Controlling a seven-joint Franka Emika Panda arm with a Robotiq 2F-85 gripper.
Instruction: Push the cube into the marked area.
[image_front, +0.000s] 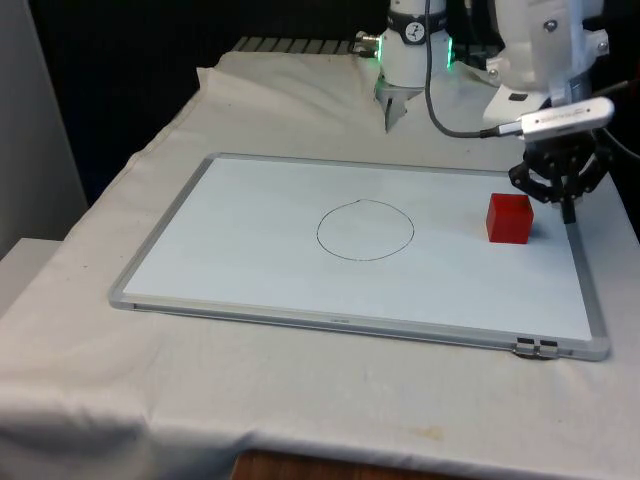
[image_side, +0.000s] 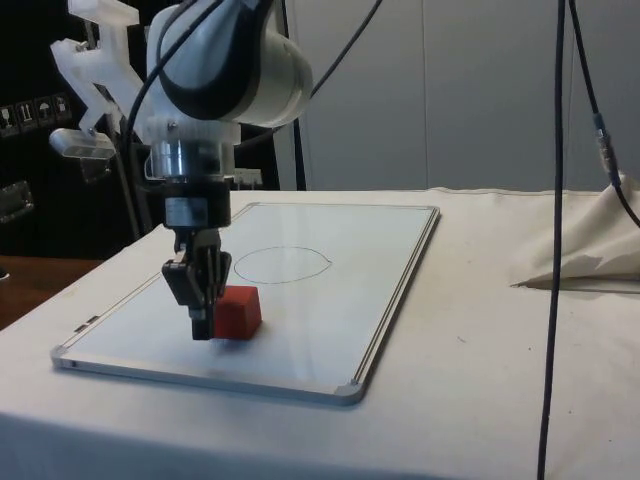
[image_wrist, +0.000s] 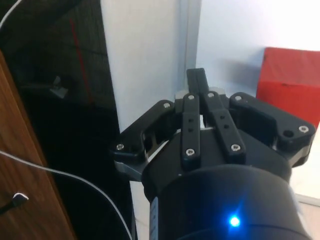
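- The near part of the table (image_front: 90, 400) is covered by a creased white cloth (image_front: 300, 420), and a strip of brown wood is seen below the cloth's near hem in the front view.
- A whiteboard (image_front: 250, 260) with a grey metal frame is laid flat on the cloth; two small clips are seen on its near edge, towards the front view's right.
- A circle (image_front: 365, 229) is drawn in thin dark line near the middle of the whiteboard, and nothing is seen inside it.
- The red cube (image_front: 510, 218) is set on the whiteboard at the front view's right, outside the circle and clearly apart from it, close to the board's frame on that side.
- The gripper (image_front: 568, 208) is held low over the board's edge, just beside the cube on the side turned away from the circle; whether the cube is touched cannot be told.
- In the wrist view the gripper (image_wrist: 196, 80) is seen with its two fingers (image_wrist: 191, 125) pressed together and nothing between them, with the cube (image_wrist: 290, 95) next to them.
- In the side view the gripper (image_side: 203, 325) is pointed straight down, its tip at the level of the cube (image_side: 238, 312).
- The white arm (image_front: 540, 50) is seen above the gripper, at the far right of the front view.
- Bunched cloth is seen at the table's far end.
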